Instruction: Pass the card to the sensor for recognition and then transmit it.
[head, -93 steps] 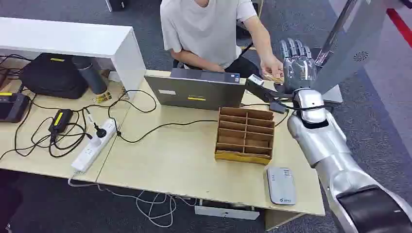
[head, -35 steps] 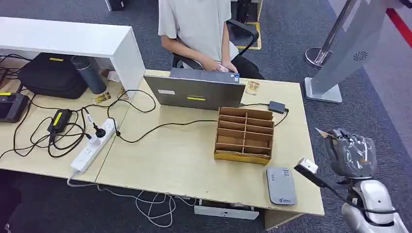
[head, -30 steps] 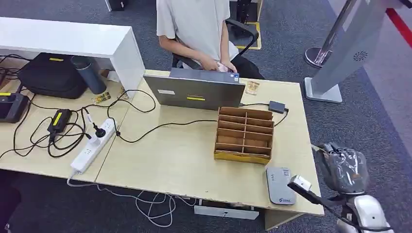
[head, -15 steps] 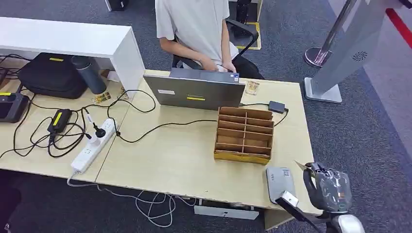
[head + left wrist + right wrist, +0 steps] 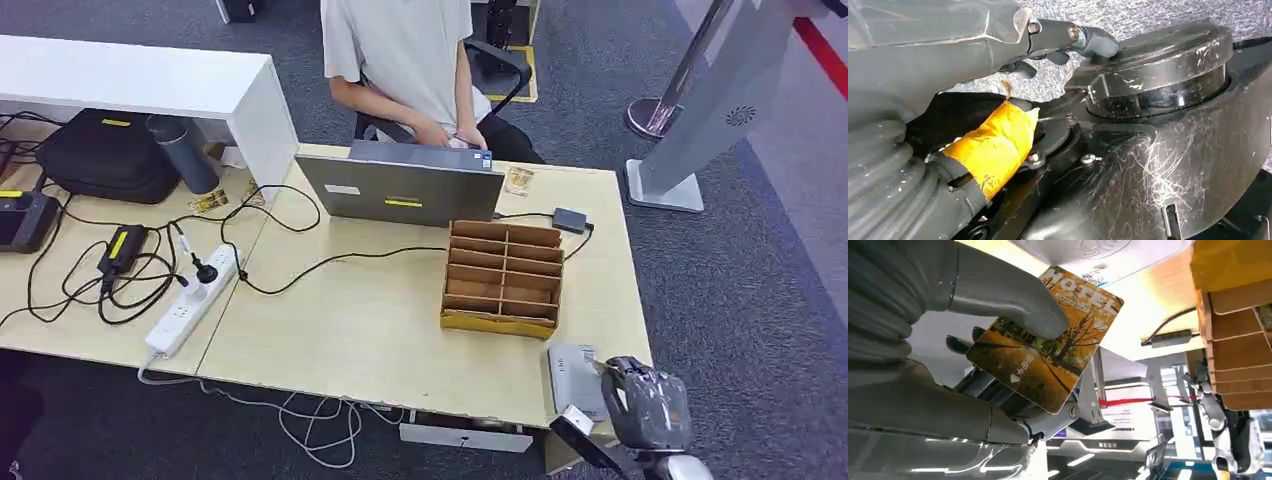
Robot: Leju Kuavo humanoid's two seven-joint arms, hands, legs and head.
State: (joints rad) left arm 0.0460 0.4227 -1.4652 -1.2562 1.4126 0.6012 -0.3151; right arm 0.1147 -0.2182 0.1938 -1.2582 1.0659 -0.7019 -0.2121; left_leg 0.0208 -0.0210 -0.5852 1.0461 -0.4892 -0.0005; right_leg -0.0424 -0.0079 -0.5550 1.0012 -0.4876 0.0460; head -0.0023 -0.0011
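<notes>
My right hand (image 5: 645, 410) hangs over the table's front right corner, just beside the grey-white card sensor (image 5: 566, 368) and partly covering it. In the right wrist view the thumb (image 5: 1008, 295) presses a hotel key card (image 5: 1048, 350) with an autumn-tree picture against the fingers. The sensor's pale face (image 5: 1098, 250) lies close beyond the card's far edge; I cannot tell whether they touch. My left hand (image 5: 923, 40) hangs at my side, its dark fingers (image 5: 1073, 37) stretched out and holding nothing.
A brown cardboard slot organizer (image 5: 503, 278) stands just behind the sensor. A person (image 5: 400, 50) sits behind a grey laptop (image 5: 400, 190) at the table's far edge. Cables and a power strip (image 5: 190, 300) lie on the left; a sign stand (image 5: 700, 110) is far right.
My right hand took the card near the person's hand, then swung back and down to the sensor at the front right corner. The person's hand returned to their lap.
</notes>
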